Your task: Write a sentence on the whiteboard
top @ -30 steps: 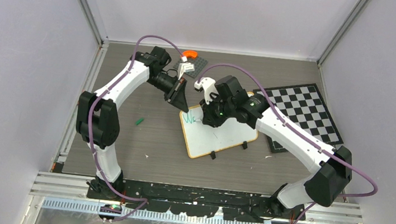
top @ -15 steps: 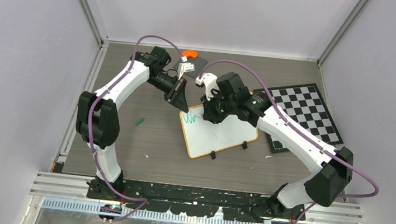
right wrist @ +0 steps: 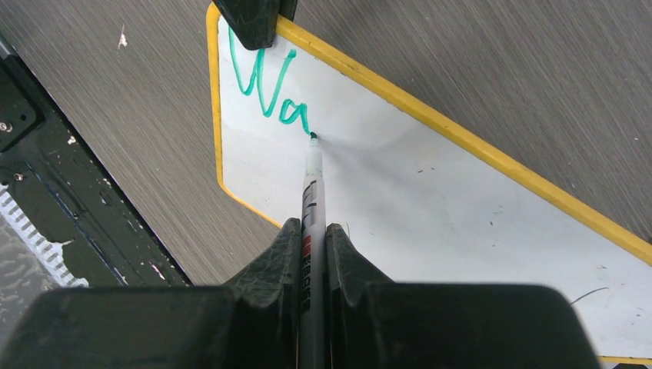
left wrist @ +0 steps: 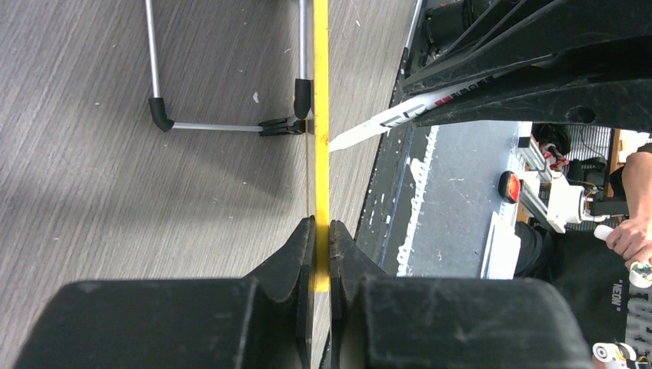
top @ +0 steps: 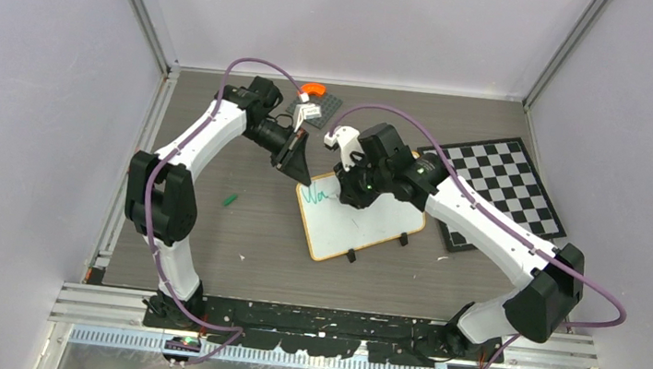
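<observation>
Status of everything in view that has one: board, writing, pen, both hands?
Small white whiteboard with yellow frame: held at its corner, mostly blank.
Green marker lettering: only "Wa" written.
White marker pen: uncapped, tip on the board.
Left hand: shut on the whiteboard's frame.
Right hand: shut on the marker pen.

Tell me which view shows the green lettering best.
Right wrist: the green lettering, "Wa", is large and sharp on the whiteboard, with the marker tip at its end. The top view shows it tiny. The left wrist sees the board edge-on, no lettering.
</observation>
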`<state>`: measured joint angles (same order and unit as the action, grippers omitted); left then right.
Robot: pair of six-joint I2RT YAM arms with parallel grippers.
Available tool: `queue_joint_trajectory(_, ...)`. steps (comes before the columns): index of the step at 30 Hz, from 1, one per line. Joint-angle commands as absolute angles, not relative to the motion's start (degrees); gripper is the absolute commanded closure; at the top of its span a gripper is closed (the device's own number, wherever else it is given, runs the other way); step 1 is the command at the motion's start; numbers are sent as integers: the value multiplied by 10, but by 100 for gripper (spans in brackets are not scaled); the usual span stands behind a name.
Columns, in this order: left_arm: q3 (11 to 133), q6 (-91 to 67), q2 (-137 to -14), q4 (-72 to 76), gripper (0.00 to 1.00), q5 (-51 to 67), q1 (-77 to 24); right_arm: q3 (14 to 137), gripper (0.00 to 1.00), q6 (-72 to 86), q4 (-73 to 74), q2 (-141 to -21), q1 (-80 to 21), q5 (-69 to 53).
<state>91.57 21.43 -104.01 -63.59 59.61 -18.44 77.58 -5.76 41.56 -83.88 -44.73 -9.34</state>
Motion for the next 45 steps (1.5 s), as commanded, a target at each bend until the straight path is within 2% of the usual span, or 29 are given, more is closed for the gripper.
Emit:
queue_joint_trajectory(1,911,217,-1012,-649,100,620,-195,817,100,-63,410,-809,-442,-95)
queue_joint_trajectory(13,909,219,-1007,-649,100,618,-195,823,100,-64,393,-835,-441,-92)
queue_joint_trajectory(29,910,219,-1011,-648,100,619,-195,753,100,-61,394,-806,-441,-78)
queue_joint_trajectory(45,908,217,-1008,-647,100,617,-195,813,100,-59,388,-831,-436,-73)
